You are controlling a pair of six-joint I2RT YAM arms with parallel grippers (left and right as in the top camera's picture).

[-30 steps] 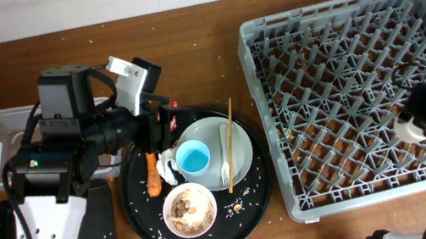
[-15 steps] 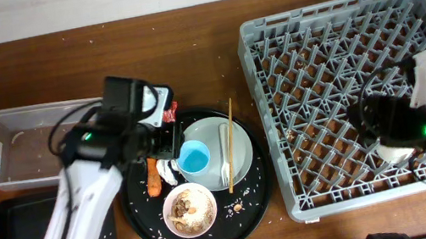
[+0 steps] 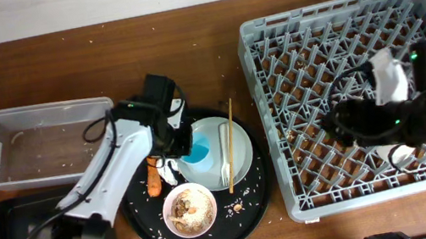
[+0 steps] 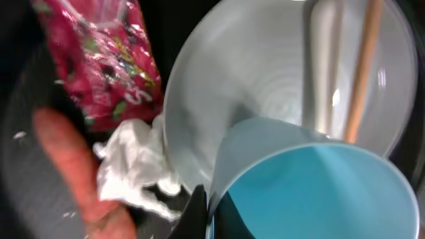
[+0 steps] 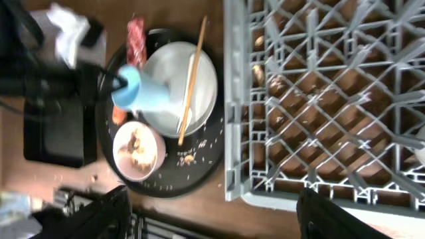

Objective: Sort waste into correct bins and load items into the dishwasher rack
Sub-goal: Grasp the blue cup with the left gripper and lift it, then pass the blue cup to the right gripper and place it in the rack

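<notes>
The rack (image 3: 343,21) lies right of the round tray (image 3: 256,203), under the right gripper (image 5: 216,216), whose fingers are wide apart. At the plate's (image 3: 241,162) left edge is the blue cup (image 4: 319,192). It looks light, stiff and slick, best pinched across its thin rim. The left gripper (image 4: 207,216) straddles that rim and is clamped on it.

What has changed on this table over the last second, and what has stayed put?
The left gripper came down to the light-blue cup on the plate; its fingers grip it. The right gripper, open, swung left across the dishwasher rack. The plate, small bowl, chopstick and carrot piece stayed put.
</notes>
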